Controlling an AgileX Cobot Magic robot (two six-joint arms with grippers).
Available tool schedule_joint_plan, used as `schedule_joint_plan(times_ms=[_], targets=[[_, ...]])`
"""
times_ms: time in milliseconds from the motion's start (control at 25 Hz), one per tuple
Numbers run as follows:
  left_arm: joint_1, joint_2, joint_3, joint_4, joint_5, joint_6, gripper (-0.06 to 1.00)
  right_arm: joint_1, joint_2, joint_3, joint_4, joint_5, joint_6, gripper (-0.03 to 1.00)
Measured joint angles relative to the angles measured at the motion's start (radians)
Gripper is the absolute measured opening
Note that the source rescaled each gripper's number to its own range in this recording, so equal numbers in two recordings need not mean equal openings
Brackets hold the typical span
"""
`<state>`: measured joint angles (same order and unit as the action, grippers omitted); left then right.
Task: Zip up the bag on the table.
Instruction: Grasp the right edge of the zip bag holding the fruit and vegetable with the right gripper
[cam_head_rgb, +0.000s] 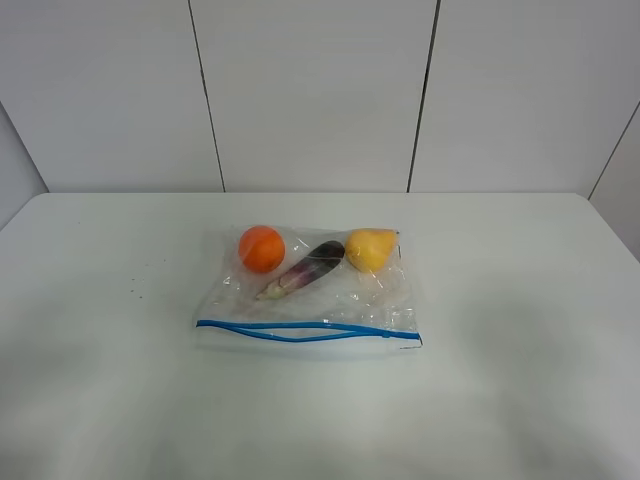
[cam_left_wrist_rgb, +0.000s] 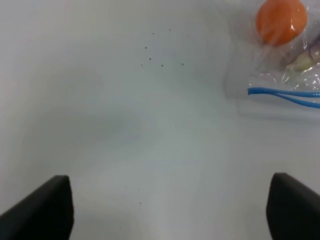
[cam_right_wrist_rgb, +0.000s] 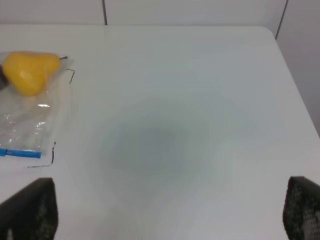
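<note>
The bag (cam_head_rgb: 310, 295) lies on the surface (cam_head_rgb: 520, 390), its blue zipper strip (cam_head_rgb: 300, 331) gaping, while the left fingers (cam_left_wrist_rgb: 42, 210) and right fingers (cam_right_wrist_rgb: 30, 210) stand wide apart, touching nothing.

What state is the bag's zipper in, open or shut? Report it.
Open: the bag's blue zipper strip shows two separate lines bowed apart along its middle, also visible in the left wrist view.

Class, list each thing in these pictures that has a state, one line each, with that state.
bag: lying flat on the table, not sealed.
blue zipper strip: unzipped, its two tracks apart.
left hand: open, empty, off the bag.
right hand: open, empty, off the bag.
</note>
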<state>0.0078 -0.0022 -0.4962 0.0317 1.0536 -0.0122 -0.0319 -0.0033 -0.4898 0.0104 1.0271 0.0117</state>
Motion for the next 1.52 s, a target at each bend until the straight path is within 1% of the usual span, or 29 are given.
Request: schedule_joint_plan(times_ms=[520,680,840,960,1040,1160,1400,1520], targets=[[0.000,0.000,0.000,0.000,0.000,0.000,1.00,0.000,0.024,-0.016,0.000,0.001,0.000,1.00],[0.000,0.000,0.000,0.000,0.000,0.000,1.00,0.000,0.222,-0.138,0.007,0.002,0.000,1.00],[0.000,0.000,0.000,0.000,0.000,0.000,1.00,0.000,0.500,-0.340,0.046,0.003,-0.001,1.00],[0.000,0.000,0.000,0.000,0.000,0.000,1.00,0.000,0.699,-0.485,0.099,0.017,-0.003,1.00],[0.000,0.000,0.000,0.000,0.000,0.000,1.00,0.000,0.818,-0.556,0.151,0.037,-0.012,1.00],[0.000,0.000,0.000,0.000,0.000,0.000,1.00,0.000,0.994,-0.631,0.226,0.052,-0.065,1.00],[0.000,0.000,0.000,0.000,0.000,0.000,1.00,0.000,1.287,-0.661,0.401,0.053,-0.195,1.00],[0.000,0.000,0.000,0.000,0.000,0.000,1.00,0.000,1.389,-0.661,0.485,0.053,-0.276,1.00]])
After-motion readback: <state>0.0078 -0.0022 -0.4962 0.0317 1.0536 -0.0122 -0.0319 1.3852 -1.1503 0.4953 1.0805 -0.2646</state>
